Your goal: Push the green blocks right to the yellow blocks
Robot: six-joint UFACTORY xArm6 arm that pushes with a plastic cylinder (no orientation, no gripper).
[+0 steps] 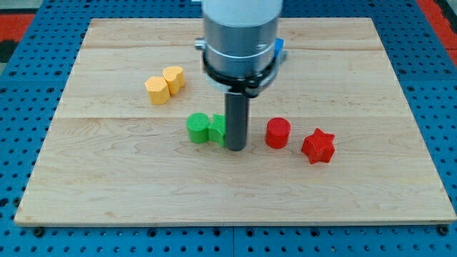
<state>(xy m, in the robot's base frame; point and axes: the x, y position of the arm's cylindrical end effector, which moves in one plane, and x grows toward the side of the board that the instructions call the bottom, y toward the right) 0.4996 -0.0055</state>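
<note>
Camera view, the only 1 on offer: my tip (pixel 236 148) sits down on the counter (pixel 371 185), right against the right-hand side of the 2 green blocks. That is the relation everything turns on: the greens lie to the view's left of my tip, and the yellows lie further left and up toward the view's top. The green cylinder (pixel 198 128) is the left one; the second green block (pixel 217 129) is partly hidden by the rod, so I cannot make out its shape. The 2 touch, their pair running left to right.

The yellow blocks (pixel 165 84) sit touching each other, one a hexagon, the other a heart, well apart from the greens. A push toward upper left looks like the call, in my judgement.

To the view's right, a red cylinder (pixel 278 133) and a red star (pixel 318 146), clear of the route. Blocks look matte plastic; the counter is pale planked wood.

No gripper here, only the rod, so nothing is pinched.
</note>
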